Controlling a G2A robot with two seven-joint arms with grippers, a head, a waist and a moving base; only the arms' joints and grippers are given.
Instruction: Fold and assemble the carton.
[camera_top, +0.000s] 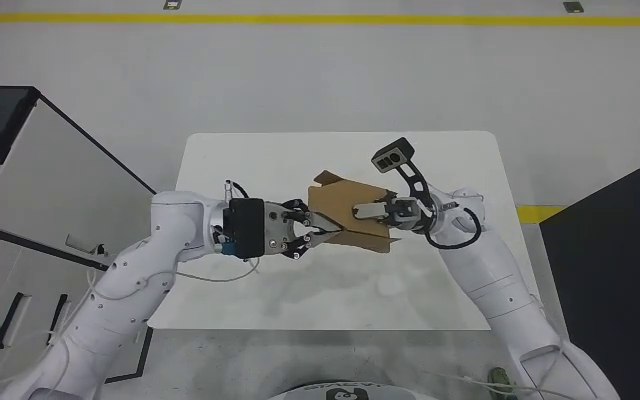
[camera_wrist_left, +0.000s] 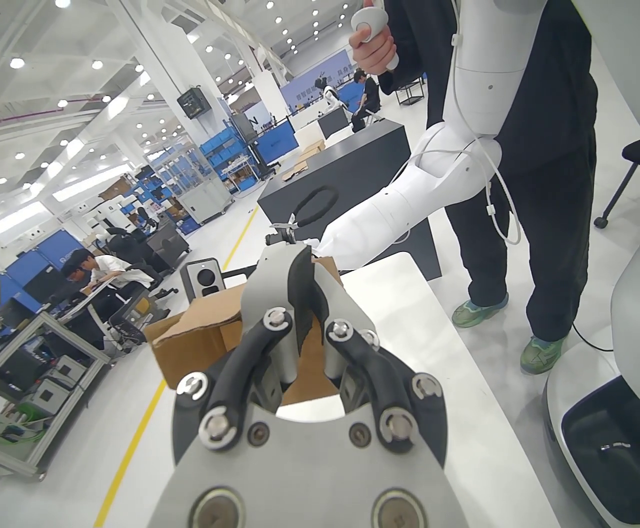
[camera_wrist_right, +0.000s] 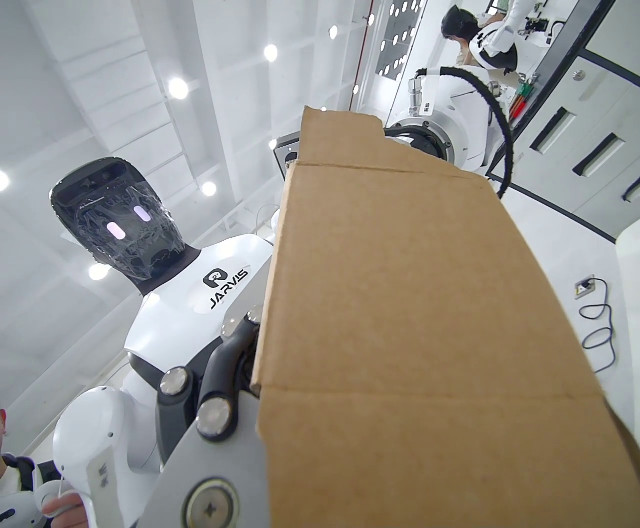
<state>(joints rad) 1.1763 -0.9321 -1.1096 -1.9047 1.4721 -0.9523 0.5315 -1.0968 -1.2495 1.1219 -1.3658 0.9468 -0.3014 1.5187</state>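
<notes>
Carton (camera_top: 338, 205) held between both my grippers, over the middle of the white table (camera_top: 430, 290).
My left gripper (camera_top: 322, 232) is pinched tight on one edge; my right gripper (camera_top: 358, 212) clamps a panel from the opposite side, one flap sticking out.

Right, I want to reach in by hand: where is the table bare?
Bare: the far strip between the carton and the far edge of the table, and the near strip toward the robot. Crowded: the middle, where the left gripper and right gripper meet the carton.

Arms bent inward, facing; left claw (camera_top: 318, 232) and right claw (camera_top: 362, 212) clamped on carton (camera_top: 335, 203).
</notes>
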